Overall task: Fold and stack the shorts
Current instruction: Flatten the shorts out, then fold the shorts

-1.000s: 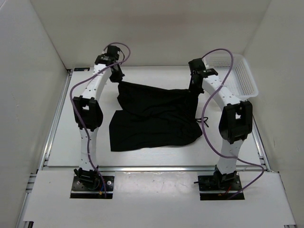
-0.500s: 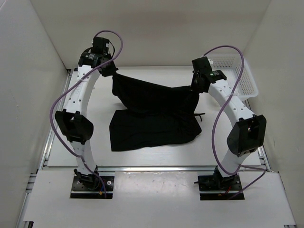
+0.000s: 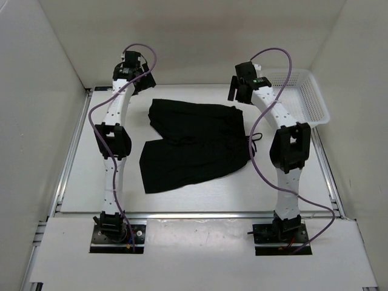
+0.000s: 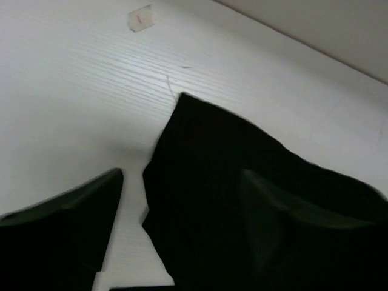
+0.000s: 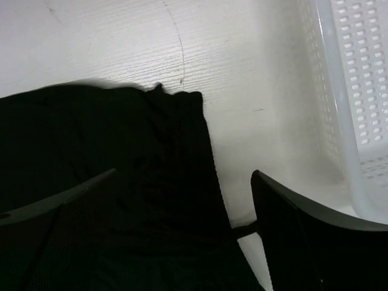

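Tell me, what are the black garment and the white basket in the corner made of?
The shorts: soft matte black fabric, probably; they lie limp with wrinkles and folds. The basket: white plastic, slightly glossy, seemingly; stiff walls pierced by rows of holes.

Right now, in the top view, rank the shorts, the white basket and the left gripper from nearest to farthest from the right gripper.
1. The shorts: far right corner just under the right gripper.
2. The white basket: off to its right.
3. The left gripper: across on the left.
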